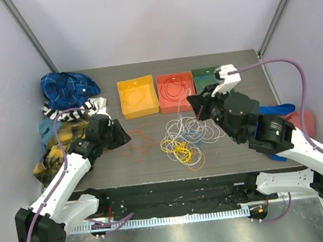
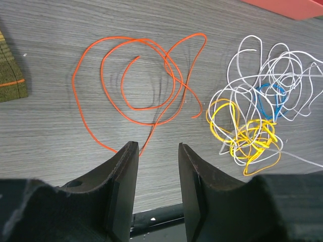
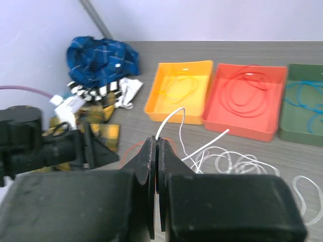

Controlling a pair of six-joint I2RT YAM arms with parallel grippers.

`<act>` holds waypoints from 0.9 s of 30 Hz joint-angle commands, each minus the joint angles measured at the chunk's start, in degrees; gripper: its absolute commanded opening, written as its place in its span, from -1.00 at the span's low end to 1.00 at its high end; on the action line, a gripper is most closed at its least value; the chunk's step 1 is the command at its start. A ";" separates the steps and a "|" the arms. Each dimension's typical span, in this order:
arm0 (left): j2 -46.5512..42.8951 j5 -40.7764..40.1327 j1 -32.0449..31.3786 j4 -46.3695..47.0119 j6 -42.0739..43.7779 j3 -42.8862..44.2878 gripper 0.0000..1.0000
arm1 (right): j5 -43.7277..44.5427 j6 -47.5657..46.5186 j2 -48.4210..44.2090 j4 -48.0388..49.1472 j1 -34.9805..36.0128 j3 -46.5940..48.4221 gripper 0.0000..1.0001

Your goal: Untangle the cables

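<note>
Top external view gives you the layout: the grey surface (image 1: 238, 148) carries a heap of cloths (image 1: 68, 107) along its left edge. Three trays stand in a row near its far edge: a yellow tray (image 1: 120, 99), a red tray (image 1: 174, 75) and a green tray (image 1: 202, 71), each holding a cable or two. The tangle (image 1: 186, 138) of white, yellow and blue cables lies mid-surface, a little toward the near edge. An orange cable (image 2: 174, 80) lies apart from it on the left, loosely looped and flat.

Your right hand (image 3: 156, 143) is at the far side of the tangle. Its jaws are pressed together on a white cable (image 3: 169, 118), which curls up from the tips and back down to the tangle. Your left hand (image 2: 157, 148) hovers low over the near end of the orange cable. Its jaws are partly apart and nothing sits between them.

The step in hand looks like drawing one white strand out of the heap. For the next move, lift the right hand slowly up and away and watch whether the yellow and blue loops come with it. If they drag, you may need the left hand to pin the heap. No tray for white cables is in view, so you cannot tell where this strand belongs.
</note>
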 commanded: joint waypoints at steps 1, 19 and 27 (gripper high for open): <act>-2.09 0.66 -0.32 2.21 -0.57 0.70 -0.17 | 7.07 -0.11 -3.53 -4.06 0.30 -4.72 -0.98; -12.96 2.87 -0.50 5.56 -1.36 -1.14 -0.13 | -16.63 1.04 18.73 8.59 0.30 -7.12 -0.98; -20.54 -5.58 -0.50 -2.89 -0.31 -1.66 -0.05 | -25.71 2.09 36.36 9.40 0.21 2.38 -0.12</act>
